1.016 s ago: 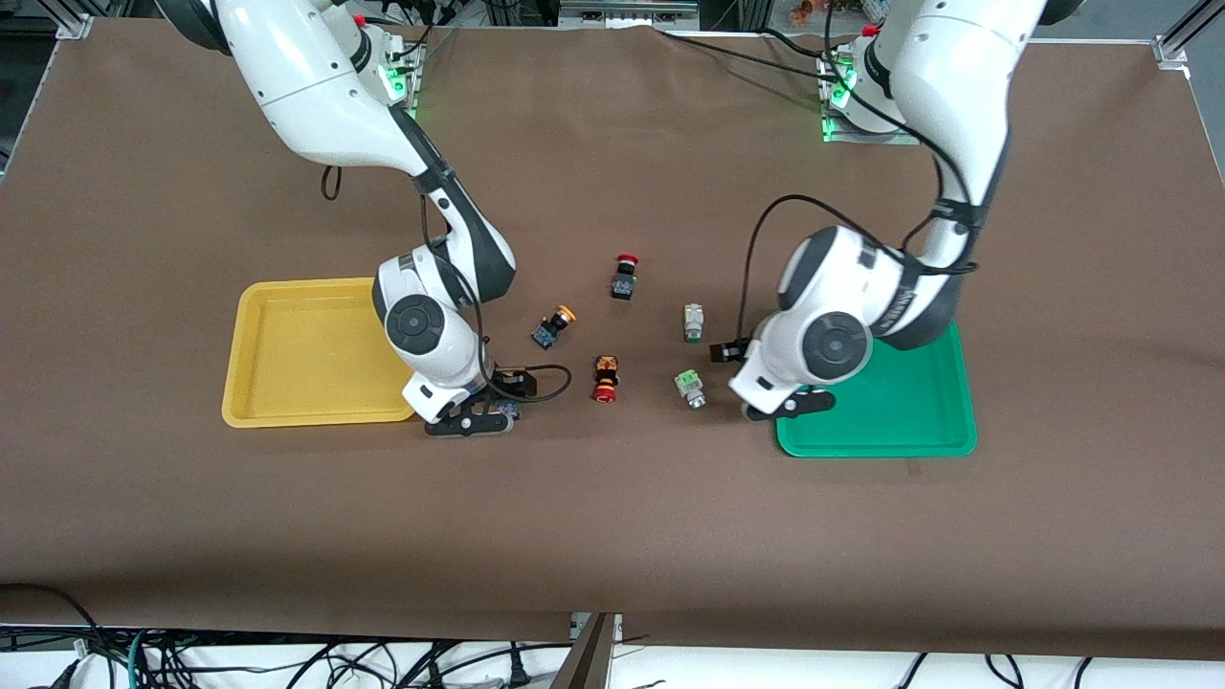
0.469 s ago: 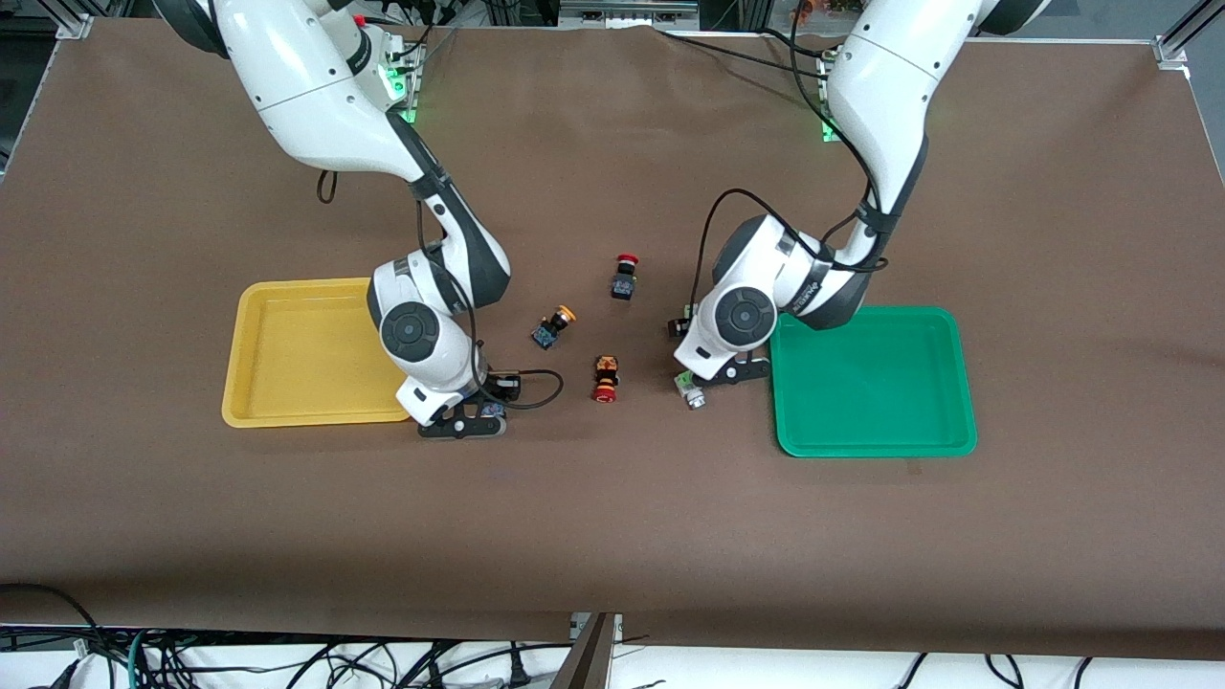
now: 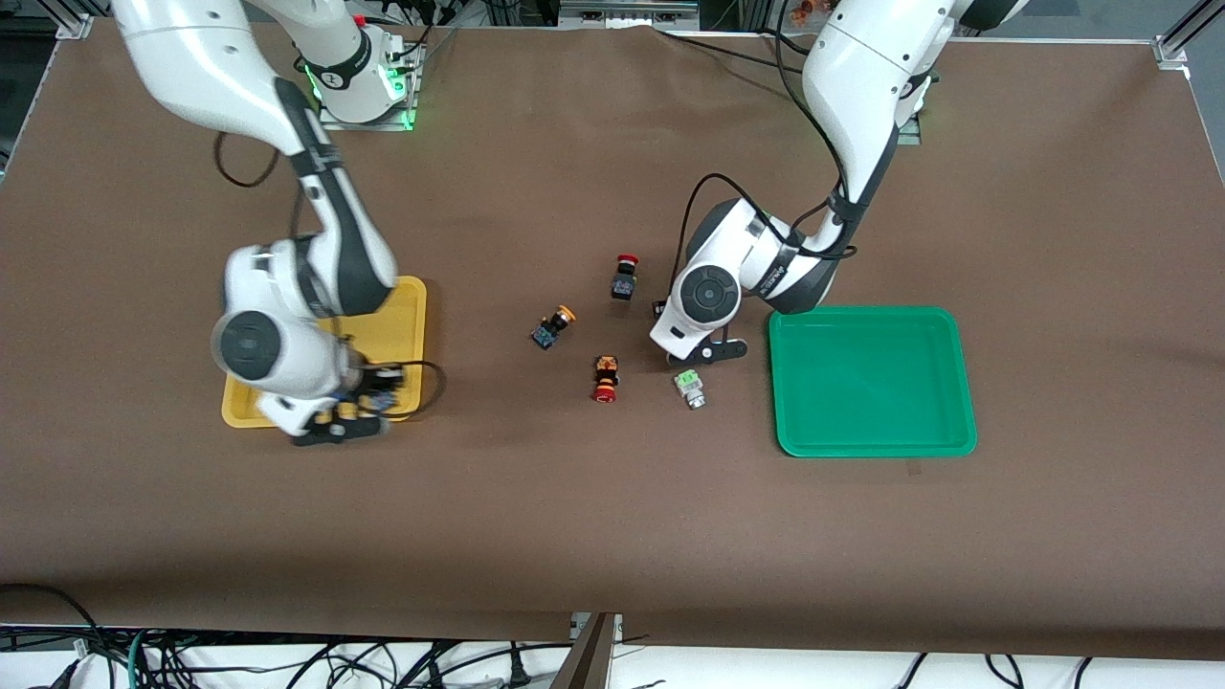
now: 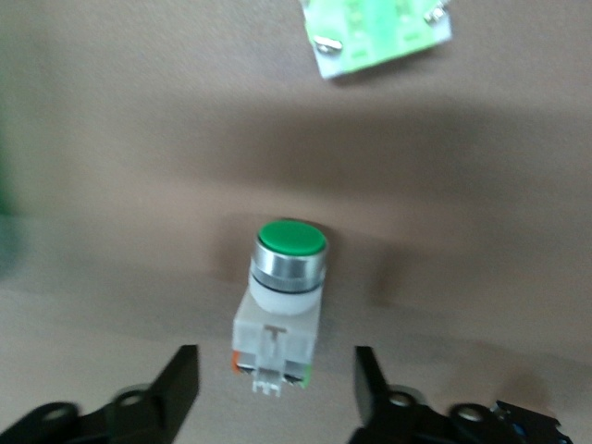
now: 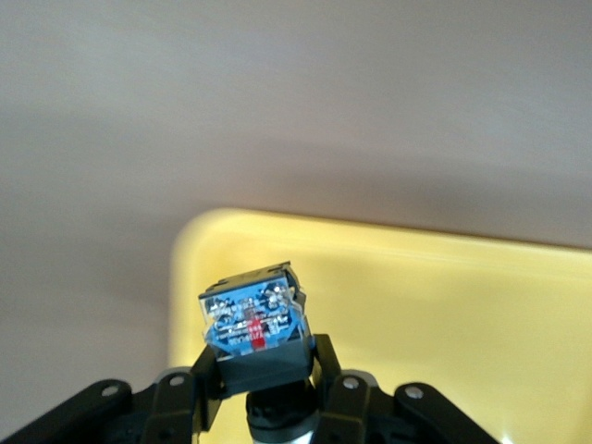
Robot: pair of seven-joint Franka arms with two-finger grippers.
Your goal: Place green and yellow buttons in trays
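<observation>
My right gripper [image 3: 337,424] is shut on a black-bodied button with a blue end [image 5: 253,326]; its cap is hidden. It hangs over the near corner of the yellow tray [image 3: 407,297], also seen in the right wrist view [image 5: 435,305]. My left gripper [image 3: 705,352] is open, low over a white-silver green button [image 4: 282,296] that lies between its fingers [image 4: 178,387] on the table. A second green button [image 3: 689,388] lies nearer the camera, its base showing in the left wrist view [image 4: 379,32]. A yellow-capped button [image 3: 554,325] lies mid-table. The green tray [image 3: 871,383] holds nothing.
Two red-capped black switches lie on the brown table: one [image 3: 625,276] farther from the camera than the yellow-capped button, one [image 3: 605,378] nearer, beside the second green button.
My right arm has swung from beside the yellow tray to over its near corner, carrying the button. My left arm has moved off the green tray to over the farther green button.
</observation>
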